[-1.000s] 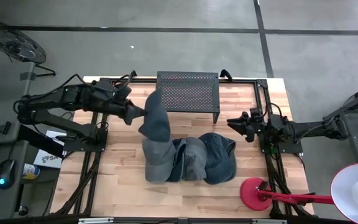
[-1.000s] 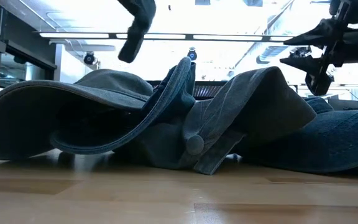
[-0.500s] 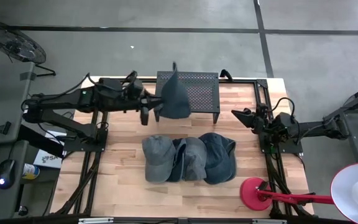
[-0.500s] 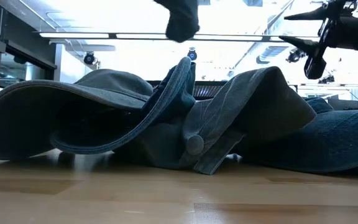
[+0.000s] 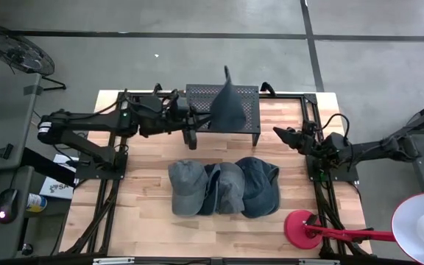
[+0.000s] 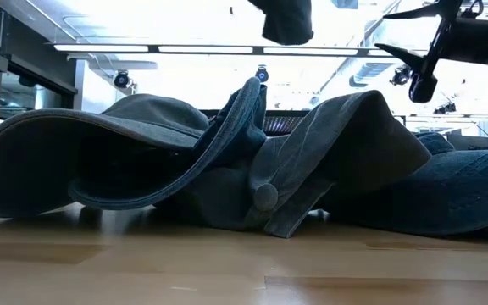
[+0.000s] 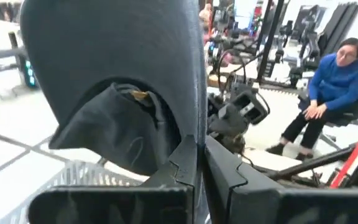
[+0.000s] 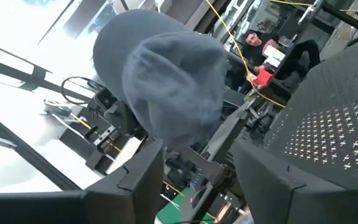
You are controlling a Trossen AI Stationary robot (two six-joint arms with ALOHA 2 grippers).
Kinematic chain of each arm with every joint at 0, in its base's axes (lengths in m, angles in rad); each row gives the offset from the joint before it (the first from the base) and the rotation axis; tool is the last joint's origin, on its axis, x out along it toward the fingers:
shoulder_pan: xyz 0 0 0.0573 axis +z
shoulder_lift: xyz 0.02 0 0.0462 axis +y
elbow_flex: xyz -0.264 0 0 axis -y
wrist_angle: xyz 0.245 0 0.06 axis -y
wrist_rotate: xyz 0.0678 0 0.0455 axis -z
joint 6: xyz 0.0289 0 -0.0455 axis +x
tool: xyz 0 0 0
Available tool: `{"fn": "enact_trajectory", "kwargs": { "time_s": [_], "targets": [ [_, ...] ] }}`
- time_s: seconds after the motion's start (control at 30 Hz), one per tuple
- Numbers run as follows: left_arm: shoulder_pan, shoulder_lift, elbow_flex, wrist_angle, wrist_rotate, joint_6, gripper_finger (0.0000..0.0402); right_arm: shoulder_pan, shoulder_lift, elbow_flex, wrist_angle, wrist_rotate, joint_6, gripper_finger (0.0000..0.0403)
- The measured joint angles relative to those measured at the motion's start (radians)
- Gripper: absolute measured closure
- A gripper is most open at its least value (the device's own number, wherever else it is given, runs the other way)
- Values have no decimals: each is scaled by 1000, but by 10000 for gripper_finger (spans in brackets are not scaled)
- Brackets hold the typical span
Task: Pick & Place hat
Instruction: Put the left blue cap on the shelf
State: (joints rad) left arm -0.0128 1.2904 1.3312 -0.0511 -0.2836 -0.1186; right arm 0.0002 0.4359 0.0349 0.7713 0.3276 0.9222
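A grey cap (image 5: 228,110) hangs in the air over the black perforated stand (image 5: 205,96) at the table's far edge, and shows at the top of the low view (image 6: 288,19). My left gripper (image 5: 195,126) is shut on it and reaches in from the table's left. Four more caps lie side by side on their crowns and brims mid-table: a grey one (image 5: 185,188), a dark blue one, a grey one (image 5: 228,188) and a dark blue one (image 5: 262,184). My right gripper (image 5: 285,137) waits open at the table's right side, above the table. My left gripper pinches a thin edge of the grey cap (image 7: 197,127) between its two fingers (image 7: 182,168), coming level from the table's left. The cap stands up above the fingers, lifted clear, its hollow inside with a label (image 7: 138,94) facing the wrist camera.
The stand (image 8: 328,124) is a low black mesh table on legs at the far edge. A red round base (image 5: 300,224) sits at the near right corner. Bare wood lies near the front edge and left of the caps. A seated person (image 7: 328,93) is beyond the table.
My left gripper has carried the grey cap from above the pile of caps toward the far edge and to the right, ending over the black stand. The cap has turned about from hanging low to standing on edge. My right gripper has risen a little.
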Motion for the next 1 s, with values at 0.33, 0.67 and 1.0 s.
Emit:
{"fn": "enact_trajectory", "kwargs": {
  "time_s": [0.33,0.67,1.0],
  "targets": [
    [0,87,0,286,1,164,395,-41,139,71,81,2,107,160],
    [0,169,1,470,1,197,395,-152,250,245,81,-131,99,159],
    [0,185,1,513,4,194,395,-220,347,362,80,-207,80,159]
  ]
}}
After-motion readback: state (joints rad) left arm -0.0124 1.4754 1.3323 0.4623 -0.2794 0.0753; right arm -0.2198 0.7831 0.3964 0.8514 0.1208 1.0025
